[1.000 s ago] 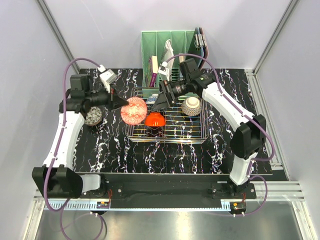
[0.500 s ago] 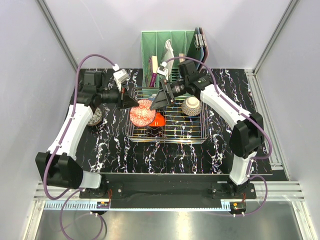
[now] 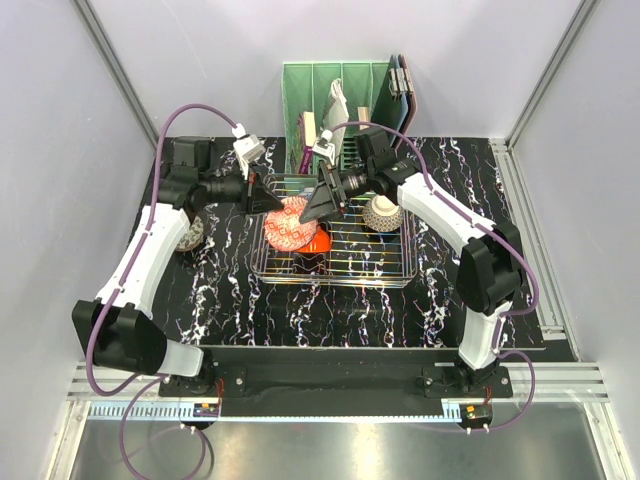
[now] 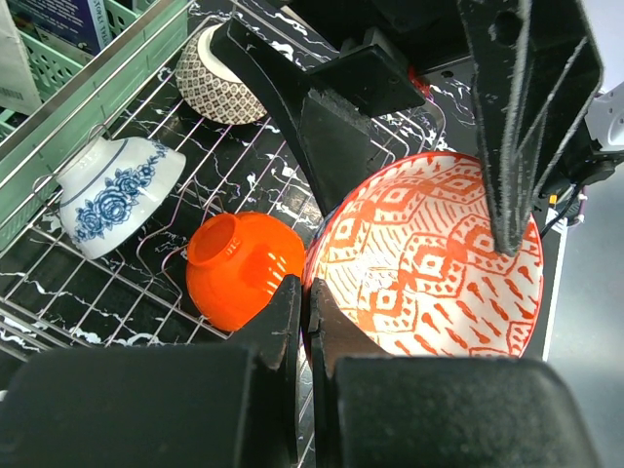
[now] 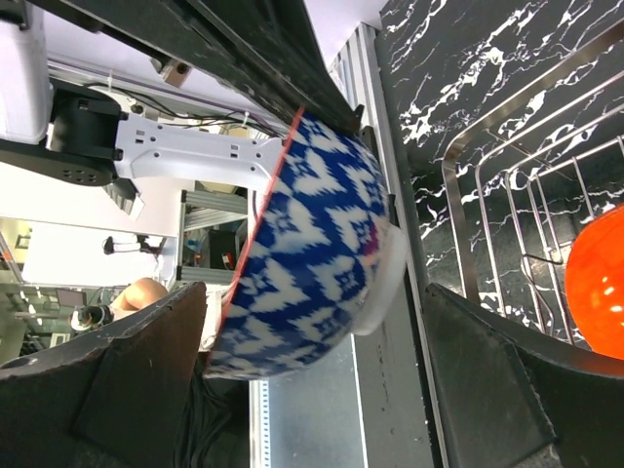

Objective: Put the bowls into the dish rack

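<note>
My left gripper is shut on the rim of a bowl with an orange-red pattern inside and a blue and white pattern outside. It holds the bowl tilted over the left part of the chrome dish rack. My right gripper is open, one finger on each side of this bowl, not closed on it. In the rack lie a glossy orange bowl, a white bowl with blue flowers and a cream lattice bowl.
A dotted bowl sits on the black marbled table left of the rack, under the left arm. A green slotted organizer with books and thin boards stands right behind the rack. Both arms meet over the rack's left half.
My left gripper has carried the patterned bowl to the right, from the rack's left edge further over it. The bowl now sits between the right gripper's open fingers.
</note>
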Robot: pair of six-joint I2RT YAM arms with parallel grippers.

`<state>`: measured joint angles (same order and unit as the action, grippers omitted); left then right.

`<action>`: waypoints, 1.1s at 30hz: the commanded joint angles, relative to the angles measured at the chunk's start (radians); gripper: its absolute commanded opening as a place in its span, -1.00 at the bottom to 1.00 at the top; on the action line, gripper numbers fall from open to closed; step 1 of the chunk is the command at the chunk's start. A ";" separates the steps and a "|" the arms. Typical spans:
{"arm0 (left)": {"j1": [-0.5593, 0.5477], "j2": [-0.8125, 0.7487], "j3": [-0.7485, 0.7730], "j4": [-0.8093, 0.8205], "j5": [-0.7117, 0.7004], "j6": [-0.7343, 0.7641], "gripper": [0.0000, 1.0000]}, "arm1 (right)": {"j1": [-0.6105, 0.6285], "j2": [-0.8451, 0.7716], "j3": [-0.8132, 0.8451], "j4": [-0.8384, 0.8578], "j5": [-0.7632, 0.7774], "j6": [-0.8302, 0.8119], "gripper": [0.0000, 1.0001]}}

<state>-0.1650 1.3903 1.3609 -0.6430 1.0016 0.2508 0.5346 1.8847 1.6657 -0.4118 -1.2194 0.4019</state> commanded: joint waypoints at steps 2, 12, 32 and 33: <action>-0.014 0.000 0.050 0.042 0.020 -0.010 -1.00 | -0.004 -0.021 -0.001 0.067 -0.049 0.040 0.99; -0.019 -0.007 0.043 0.043 -0.060 0.031 -1.00 | -0.002 -0.070 -0.063 0.079 -0.068 0.045 0.99; -0.062 -0.071 -0.032 0.143 -0.173 -0.015 -1.00 | -0.004 -0.045 -0.223 0.753 -0.126 0.625 0.93; -0.062 -0.073 -0.034 0.144 -0.176 -0.016 -1.00 | -0.004 -0.030 -0.236 0.818 -0.127 0.670 0.93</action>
<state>-0.2119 1.3552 1.3312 -0.5816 0.8501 0.2584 0.5266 1.8683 1.4860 0.0051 -1.2984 0.7677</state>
